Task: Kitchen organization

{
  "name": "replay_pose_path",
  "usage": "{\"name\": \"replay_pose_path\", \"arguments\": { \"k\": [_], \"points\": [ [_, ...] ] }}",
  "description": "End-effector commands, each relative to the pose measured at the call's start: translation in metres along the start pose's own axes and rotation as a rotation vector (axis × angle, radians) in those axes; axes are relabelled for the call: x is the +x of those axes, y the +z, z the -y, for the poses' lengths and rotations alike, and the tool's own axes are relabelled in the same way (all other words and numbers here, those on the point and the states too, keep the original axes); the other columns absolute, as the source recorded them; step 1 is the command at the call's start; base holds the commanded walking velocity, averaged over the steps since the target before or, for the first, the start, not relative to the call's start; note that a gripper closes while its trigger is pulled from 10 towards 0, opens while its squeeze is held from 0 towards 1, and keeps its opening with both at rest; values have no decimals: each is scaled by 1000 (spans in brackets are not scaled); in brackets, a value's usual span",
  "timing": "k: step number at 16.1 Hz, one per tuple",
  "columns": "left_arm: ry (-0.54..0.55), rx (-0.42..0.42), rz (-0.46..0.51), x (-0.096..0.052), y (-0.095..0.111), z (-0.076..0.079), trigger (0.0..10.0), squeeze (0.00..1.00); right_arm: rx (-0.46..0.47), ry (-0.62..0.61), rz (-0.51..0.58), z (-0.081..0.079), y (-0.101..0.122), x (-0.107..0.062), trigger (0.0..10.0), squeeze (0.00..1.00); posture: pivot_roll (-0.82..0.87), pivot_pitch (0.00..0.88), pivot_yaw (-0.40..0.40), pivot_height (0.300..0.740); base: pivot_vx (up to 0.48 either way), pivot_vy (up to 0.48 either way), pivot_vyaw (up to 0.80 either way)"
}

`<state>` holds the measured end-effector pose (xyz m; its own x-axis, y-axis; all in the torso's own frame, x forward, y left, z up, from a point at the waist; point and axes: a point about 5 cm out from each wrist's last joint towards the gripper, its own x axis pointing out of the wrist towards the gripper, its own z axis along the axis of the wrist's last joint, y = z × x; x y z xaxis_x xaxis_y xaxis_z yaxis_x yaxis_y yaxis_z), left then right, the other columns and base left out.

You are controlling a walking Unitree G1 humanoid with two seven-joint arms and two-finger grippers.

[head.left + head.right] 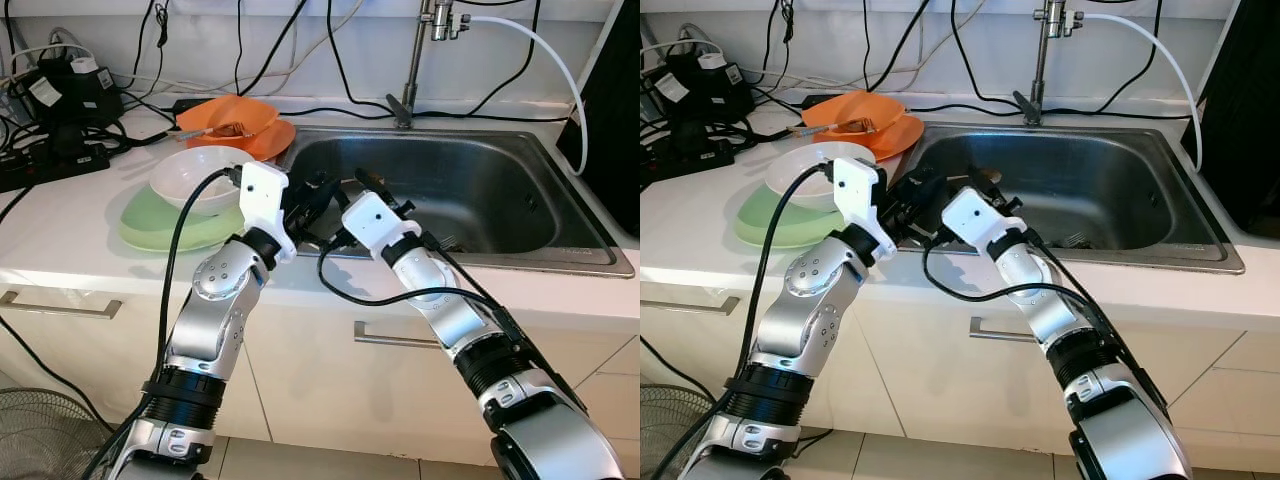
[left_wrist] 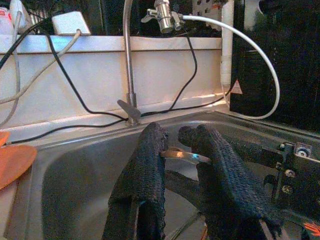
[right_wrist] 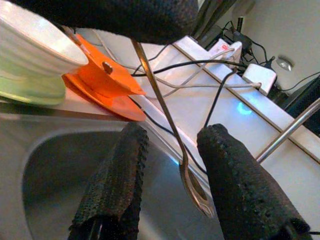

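We stand before a pale worktop (image 1: 70, 225) with a stainless-steel sink (image 1: 520, 255) let into it, a tall tap (image 1: 410, 70) behind and black cables trailing along the white wall. On the worktop, just beside the sink, a white bowl (image 1: 195, 175) sits on a flat green plate (image 1: 150, 225), with orange plates (image 1: 250, 125) behind. Both grippers meet over the sink's near left corner. Our left gripper (image 2: 177, 150) (fingers clad in knitted black fabric) is pinched on a slim metal spoon (image 3: 170, 125) by its handle. The spoon's long axis runs from there toward our right gripper (image 3: 170, 165), bowl end lying between that gripper's fingers, which stand apart without closing on it
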<state>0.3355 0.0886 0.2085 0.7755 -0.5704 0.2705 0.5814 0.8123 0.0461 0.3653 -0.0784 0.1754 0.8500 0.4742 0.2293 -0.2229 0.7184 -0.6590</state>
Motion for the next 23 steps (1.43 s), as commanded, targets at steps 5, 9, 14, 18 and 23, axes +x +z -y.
{"name": "replay_pose_path", "arguments": {
  "k": [5,9,14,18,23],
  "points": [
    [-69,20,-10,-2,4,6,10000,0,-22,21,-3,-5,-2,-1,10000,0,27,0,76,740,0,0,0],
    [-82,29,-18,-4,4,6,10000,0,-25,21,-5,-6,-2,-1,10000,0,29,0,74,740,0,0,0],
    [-68,43,-32,-8,4,1,10000,0,-35,4,-30,-2,-7,-1,2196,0,29,0,69,740,0,0,0],
    [-66,44,-38,-9,4,0,10000,0,-36,-1,-27,-1,-6,0,0,0,28,0,71,740,0,0,0],
    [-77,42,-39,-8,4,2,10000,0,-36,-5,-29,-1,-6,0,0,0,27,0,74,740,0,0,0]
  ]
}}
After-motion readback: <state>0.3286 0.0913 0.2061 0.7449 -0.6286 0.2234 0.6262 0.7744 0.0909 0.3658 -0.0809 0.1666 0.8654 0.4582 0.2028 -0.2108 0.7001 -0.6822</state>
